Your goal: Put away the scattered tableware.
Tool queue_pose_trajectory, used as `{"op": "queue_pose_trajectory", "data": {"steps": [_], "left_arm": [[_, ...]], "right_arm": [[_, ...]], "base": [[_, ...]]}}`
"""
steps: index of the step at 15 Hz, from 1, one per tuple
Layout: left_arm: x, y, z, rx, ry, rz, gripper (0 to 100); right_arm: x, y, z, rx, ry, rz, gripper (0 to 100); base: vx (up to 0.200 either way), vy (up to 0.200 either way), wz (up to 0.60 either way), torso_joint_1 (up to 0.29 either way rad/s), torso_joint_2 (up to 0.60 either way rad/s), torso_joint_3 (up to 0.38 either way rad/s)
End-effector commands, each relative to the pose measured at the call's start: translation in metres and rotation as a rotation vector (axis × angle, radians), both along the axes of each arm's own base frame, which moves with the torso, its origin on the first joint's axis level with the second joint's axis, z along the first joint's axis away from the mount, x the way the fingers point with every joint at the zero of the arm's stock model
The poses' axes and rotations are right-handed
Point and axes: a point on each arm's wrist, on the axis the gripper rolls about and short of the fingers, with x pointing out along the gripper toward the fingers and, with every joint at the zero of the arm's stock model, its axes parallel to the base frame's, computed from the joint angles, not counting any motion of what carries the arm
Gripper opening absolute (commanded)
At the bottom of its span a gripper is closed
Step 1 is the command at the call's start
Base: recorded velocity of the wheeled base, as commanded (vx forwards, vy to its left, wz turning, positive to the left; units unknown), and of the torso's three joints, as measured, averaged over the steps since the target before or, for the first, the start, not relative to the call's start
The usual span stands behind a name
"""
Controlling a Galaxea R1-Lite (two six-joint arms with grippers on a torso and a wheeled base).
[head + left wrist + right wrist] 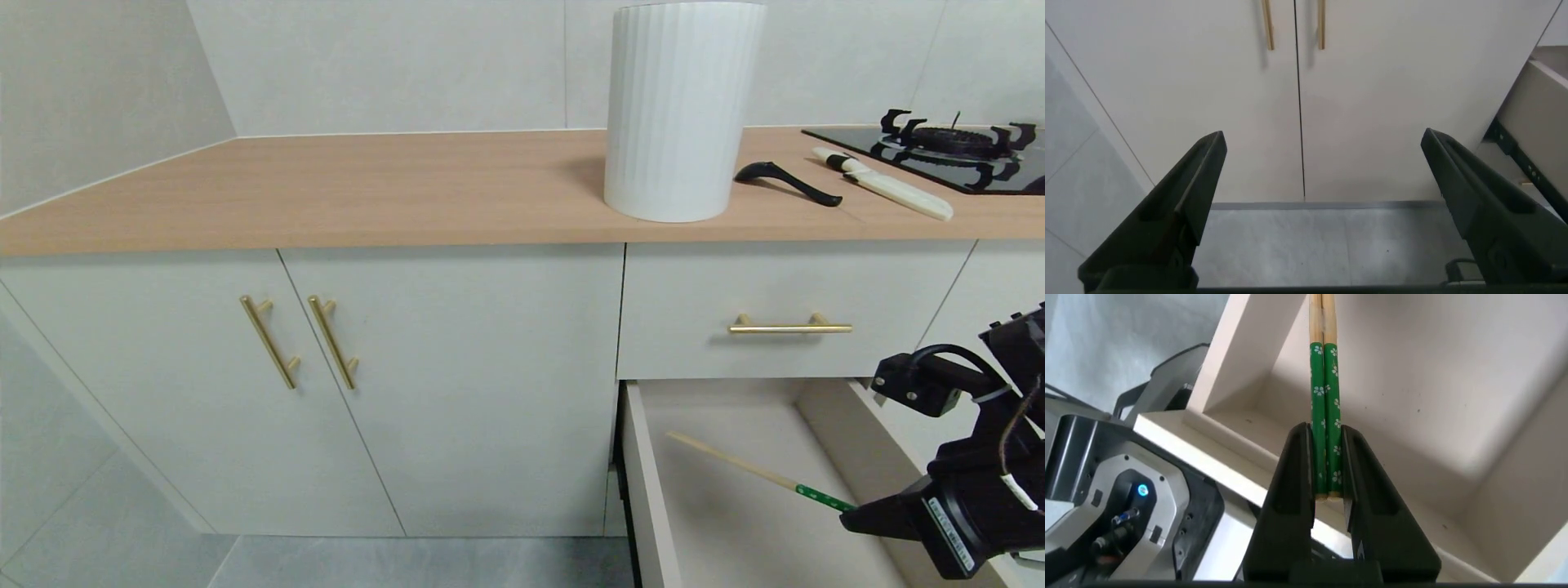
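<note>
The left gripper hung spread and empty before the smooth cabinet doors. Rightwards, beside a ribbed white canister, a curved black-handled utensil and a white knife lay on the wood-grain counter, apparently not yet stowed. The right gripper pinched slim, green-banded bamboo chopsticks over the open drawer; only their release seemed left.

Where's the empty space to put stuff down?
Countertop is bare from the wall corner to the white canister. The open drawer floor under the held chopsticks is bare too. Crowded between canister and stove: black utensil, white knife.
</note>
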Motion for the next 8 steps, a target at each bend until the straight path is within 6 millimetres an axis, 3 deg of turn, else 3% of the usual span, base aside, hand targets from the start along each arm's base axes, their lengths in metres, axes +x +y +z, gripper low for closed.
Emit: {"op": "queue_pose_trajectory", "data": {"steps": [1, 5, 8], "left_arm": [[0.0, 0.0, 0.0, 0.0, 0.0, 0.0, 100], [0.0, 0.0, 0.0, 0.0, 0.0, 0.0, 100], [0.0, 0.0, 0.0, 0.0, 0.0, 0.0, 100]], "right_arm": [[0.005, 0.002, -0.006, -0.011, 0.024, -0.001, 0], [0.033, 0.011, -0.035, -0.113, 0.05, -0.094, 0], [0.051, 0.024, -0.053, -0.09, 0.096, -0.133, 0]], "base": [[0.0, 0.0, 0.0, 0.0, 0.0, 0.0], [0.0, 0.0, 0.0, 0.0, 0.0, 0.0], [0.0, 0.0, 0.0, 0.0, 0.0, 0.0]]}}
